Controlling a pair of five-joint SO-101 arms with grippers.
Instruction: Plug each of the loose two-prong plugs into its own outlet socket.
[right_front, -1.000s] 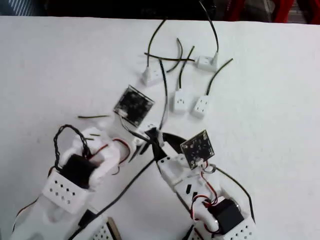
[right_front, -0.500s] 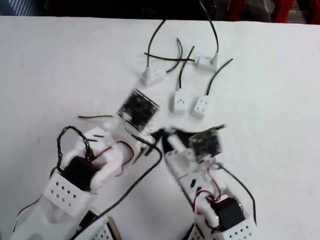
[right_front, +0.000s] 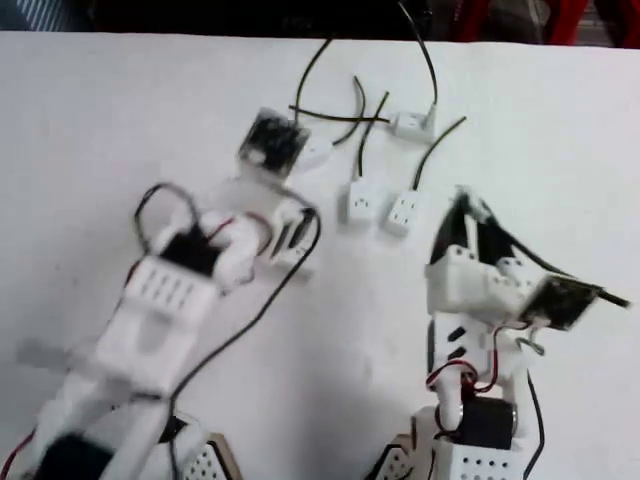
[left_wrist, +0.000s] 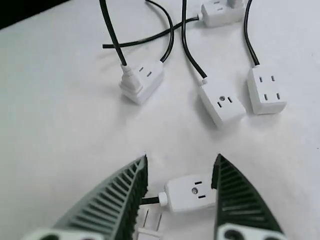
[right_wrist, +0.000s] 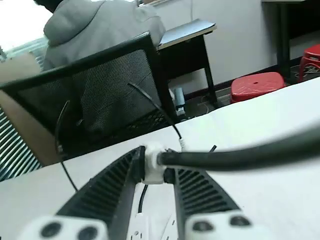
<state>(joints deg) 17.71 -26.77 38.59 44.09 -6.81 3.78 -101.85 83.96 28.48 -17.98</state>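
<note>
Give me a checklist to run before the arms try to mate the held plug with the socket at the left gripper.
1. Right grip: ok, right gripper shut on the white plug.
2. Prong direction: cannot tell, hidden in the grip.
3. Left grip: not ok, left gripper open, its jaws either side of the socket on the table.
4. Slots reachable: ok, they face up.
5. Alignment: not ok, the high view shows the grippers apart.

left pincer (left_wrist: 181, 160): ribbed matt grey-green plastic. socket (left_wrist: 192, 192) between its fingers: smooth white plastic, same for plug (right_wrist: 151, 164) in right pincer (right_wrist: 157, 171). cords (left_wrist: 185, 40) glossy black; worktop (left_wrist: 60, 110) matt.
</note>
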